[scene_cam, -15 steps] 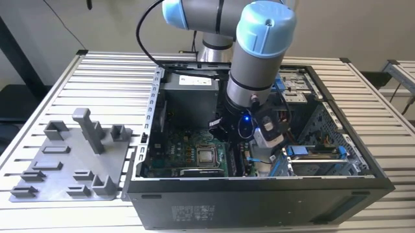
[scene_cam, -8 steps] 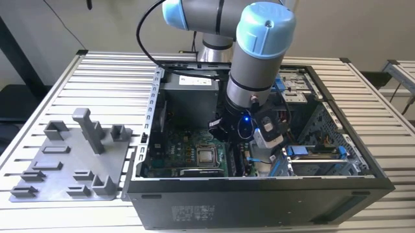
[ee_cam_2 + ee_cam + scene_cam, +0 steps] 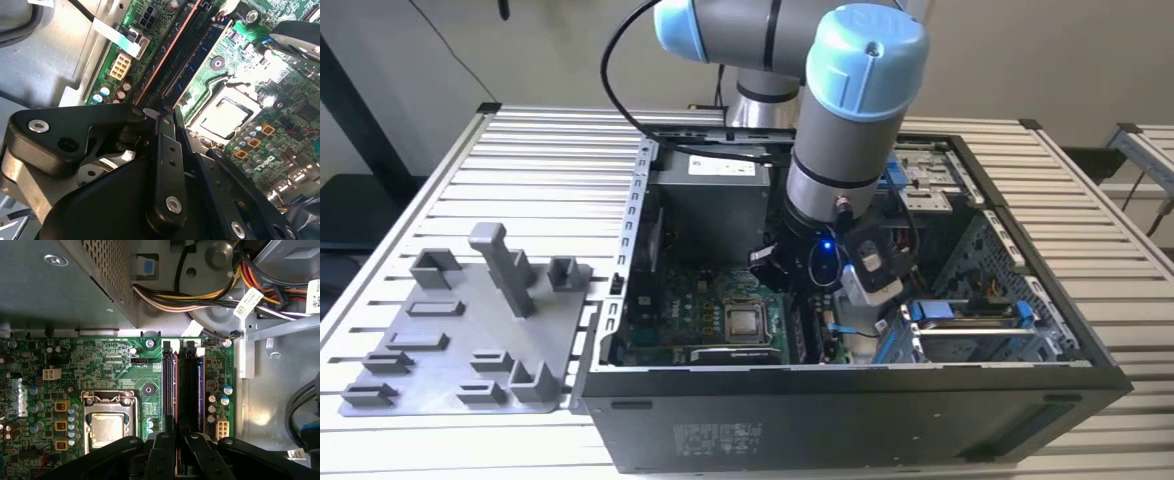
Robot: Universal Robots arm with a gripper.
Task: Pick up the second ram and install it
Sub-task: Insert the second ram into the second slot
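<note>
**Setting.** One table [image 3: 440,190] of pale metal slats, against a plain light wall.

**On the table, exterior view**
- One open black computer case [image 3: 854,420], centre to lower right of the frame.
- One grey holder tray [image 3: 460,345], lower left of the frame, just beside the case. It carries several upright posts and low blocks.
- One robot arm [image 3: 854,120] in grey with blue caps. It comes down from the top centre of the frame into the case.

**Inside the case, first wrist view**
- One green circuit board [image 3: 115,365] across the left and centre.
- One processor socket [image 3: 109,422] with a silver lid, at lower left.
- Three small yellow-topped parts [image 3: 61,426], in a column just left of the socket.
- Two white plugs: one [image 3: 51,373] at the board's left, one [image 3: 222,428] at its right edge.
- One grey metal box [image 3: 60,285] at upper left.
- One bundle of coloured cables [image 3: 200,295] at upper right.

**Task item.** The second ram [image 3: 173,390] is one long dark stick. It stands on edge among the memory slots, right of centre, and runs from mid-frame down to the gripper.

**Gripper.** One black gripper [image 3: 176,460], at the bottom centre, directly over the near end of the second ram. It is clamped on the stick.
</note>
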